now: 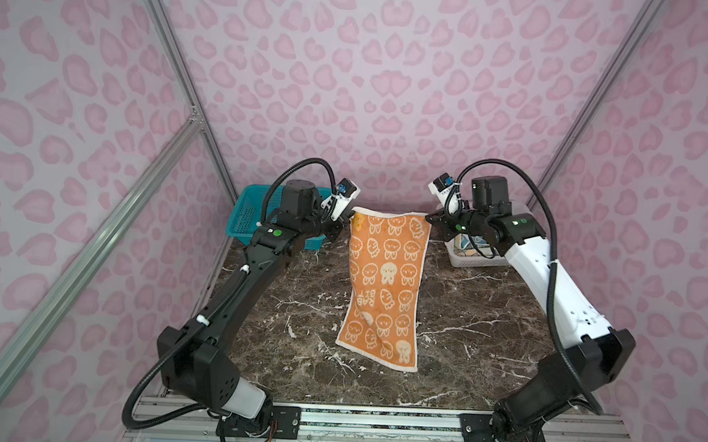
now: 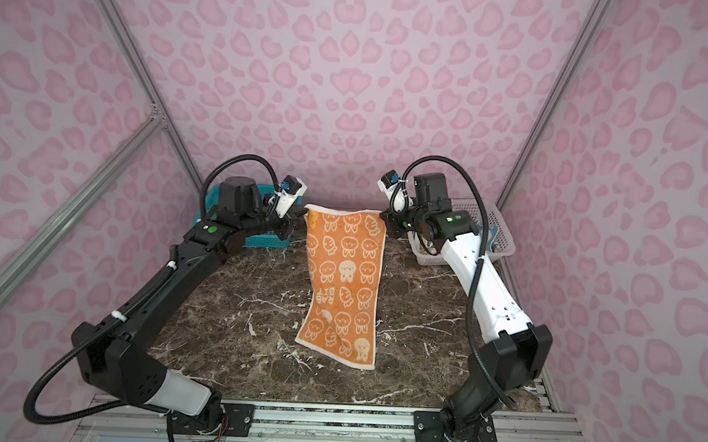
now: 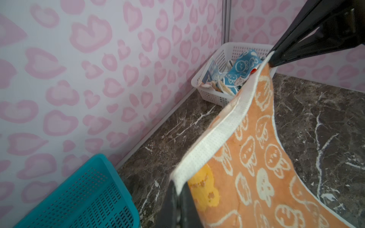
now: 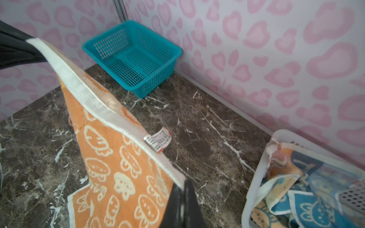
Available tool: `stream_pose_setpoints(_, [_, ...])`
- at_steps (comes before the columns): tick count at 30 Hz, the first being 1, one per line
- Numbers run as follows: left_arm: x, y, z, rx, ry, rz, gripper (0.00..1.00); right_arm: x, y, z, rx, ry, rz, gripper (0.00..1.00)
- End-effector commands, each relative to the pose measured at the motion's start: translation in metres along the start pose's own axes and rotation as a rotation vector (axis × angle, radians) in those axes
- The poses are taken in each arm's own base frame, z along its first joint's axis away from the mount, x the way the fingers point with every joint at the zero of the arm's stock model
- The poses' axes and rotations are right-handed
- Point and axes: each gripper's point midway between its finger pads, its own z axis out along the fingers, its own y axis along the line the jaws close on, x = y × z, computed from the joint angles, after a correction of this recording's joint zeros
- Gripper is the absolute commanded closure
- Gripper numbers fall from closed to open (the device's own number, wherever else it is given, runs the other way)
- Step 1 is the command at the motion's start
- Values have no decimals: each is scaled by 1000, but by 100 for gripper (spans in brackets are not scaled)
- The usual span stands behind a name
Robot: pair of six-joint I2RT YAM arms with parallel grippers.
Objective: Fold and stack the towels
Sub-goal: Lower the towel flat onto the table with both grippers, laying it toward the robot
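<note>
Hanging orange towel (image 1: 384, 290) (bunny print), left end effector (image 1: 347, 221) and right end effector (image 1: 429, 220) clamping top corners

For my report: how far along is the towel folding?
Done: no folded stack is visible; the teal basket holds nothing. In hand: the left tool and right tool pinch the orange bunny towel by its top corners. Left: folding it, plus the blue bunny towel crumpled in the white basket.
</note>
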Motion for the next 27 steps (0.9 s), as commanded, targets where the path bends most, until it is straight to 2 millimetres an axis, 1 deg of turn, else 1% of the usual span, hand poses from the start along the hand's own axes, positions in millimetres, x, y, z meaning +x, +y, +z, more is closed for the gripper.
stream_pose_setpoints(1, [18, 13, 29, -3, 41, 0, 97, 18, -22, 34, 65, 70, 0, 100])
stream_pose_setpoints(2, [27, 16, 37, -2, 60, -11, 97, 23, -29, 44, 80, 94, -9, 100])
stream_pose_setpoints(4, [39, 21, 48, -2, 81, -21, 97, 34, -36, 60, 97, 138, -22, 100])
stream_pose_setpoints(7, [51, 24, 57, 1, 100, -18, 97, 42, -48, 72, 143, 169, -14, 100])
stream_pose_setpoints(9, [55, 22, 60, 12, 106, -11, 97, 42, -49, 76, 156, 161, -26, 100])
stream_pose_setpoints(10, [57, 21, 62, 19, 109, -9, 97, 42, -46, 78, 152, 155, -39, 100])
stream_pose_setpoints(12, [64, 23, 65, 6, 127, -14, 97, 44, -36, 80, 140, 149, -77, 100])
stream_pose_setpoints(13, [68, 26, 66, -12, 137, -18, 97, 46, -36, 81, 161, 149, -95, 100])
stream_pose_setpoints(14, [69, 27, 66, -22, 136, -19, 97, 47, -41, 80, 213, 144, -95, 100])
stream_pose_setpoints(15, [66, 30, 67, -31, 121, -14, 97, 46, -53, 78, 294, 134, -79, 100])
stream_pose_setpoints(17, [50, 36, 68, -44, 62, 0, 97, 39, -80, 67, 443, 119, -43, 100])
stream_pose_setpoints(19, [29, 40, 70, -40, -5, 6, 97, 27, -99, 52, 520, 98, 3, 100])
stream_pose_setpoints(20, [22, 41, 71, -29, -21, 4, 97, 22, -104, 47, 539, 87, 20, 100])
stream_pose_setpoints(22, [15, 43, 77, -13, -37, -13, 97, 16, -111, 40, 560, 62, 38, 100])
stream_pose_setpoints(23, [15, 44, 79, -14, -40, -20, 97, 15, -112, 41, 565, 55, 40, 100])
stream_pose_setpoints(25, [20, 46, 84, -23, -35, -41, 97, 17, -112, 44, 561, 55, 27, 100])
stream_pose_setpoints(27, [28, 46, 88, -27, -17, -61, 97, 25, -112, 51, 551, 81, 23, 100])
